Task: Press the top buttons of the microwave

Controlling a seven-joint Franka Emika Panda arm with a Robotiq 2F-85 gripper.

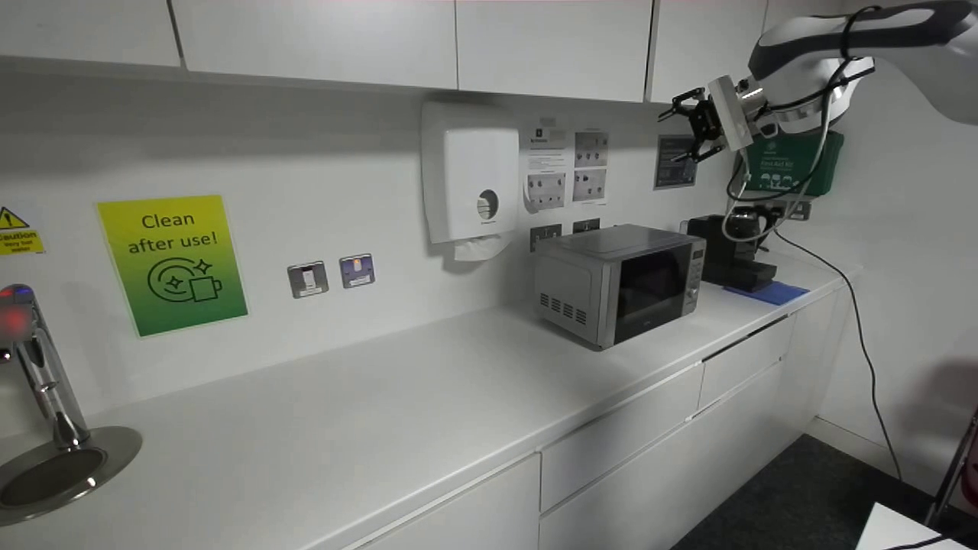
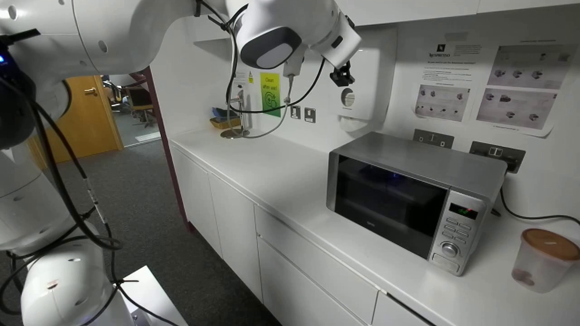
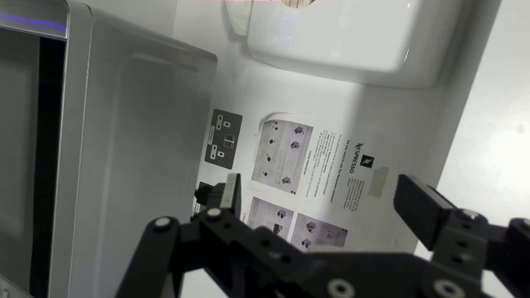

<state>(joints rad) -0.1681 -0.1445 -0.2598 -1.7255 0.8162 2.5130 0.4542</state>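
Wrist view: end effector spread wide, clear air to microwave edge.

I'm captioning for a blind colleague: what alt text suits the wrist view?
An open, empty gripper before a white wall with printed Nespresso instructions. The silver-grey microwave, appearing sideways, fills the left; a white dispenser shows at the top.

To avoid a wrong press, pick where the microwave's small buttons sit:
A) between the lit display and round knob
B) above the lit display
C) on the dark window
A, since in an exterior view the small buttons run in rows under the lit display and above the round knob on the microwave.
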